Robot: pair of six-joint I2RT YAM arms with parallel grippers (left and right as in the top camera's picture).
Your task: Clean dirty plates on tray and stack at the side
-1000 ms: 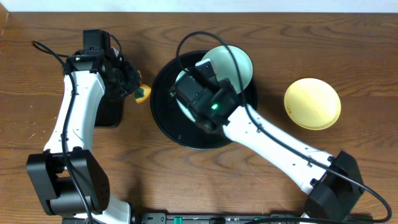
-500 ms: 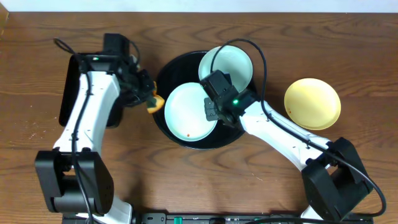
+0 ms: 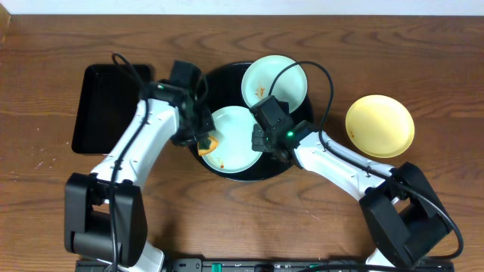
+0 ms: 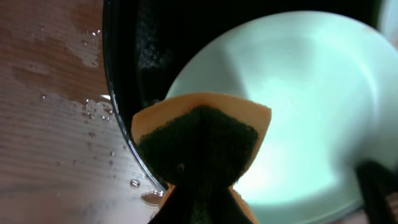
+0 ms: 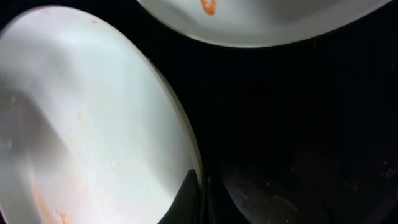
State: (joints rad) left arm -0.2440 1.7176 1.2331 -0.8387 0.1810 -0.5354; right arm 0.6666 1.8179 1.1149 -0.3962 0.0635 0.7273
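At frame centre, left gripper (image 3: 206, 142) clamps an orange-green sponge (image 4: 199, 143) over the pale blue round plate (image 3: 231, 151); right gripper (image 5: 202, 186) pinches its rim, both arms reaching inward.

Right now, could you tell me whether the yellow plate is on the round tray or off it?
Off. The yellow plate lies on the wooden table, apart from the round black tray.

Brown wooden table (image 4: 50, 93) grained, water-beaded; pale blue round plate (image 4: 298, 93) smooth, glossy; orange sponge (image 4: 199, 140) — rough dark-green face.
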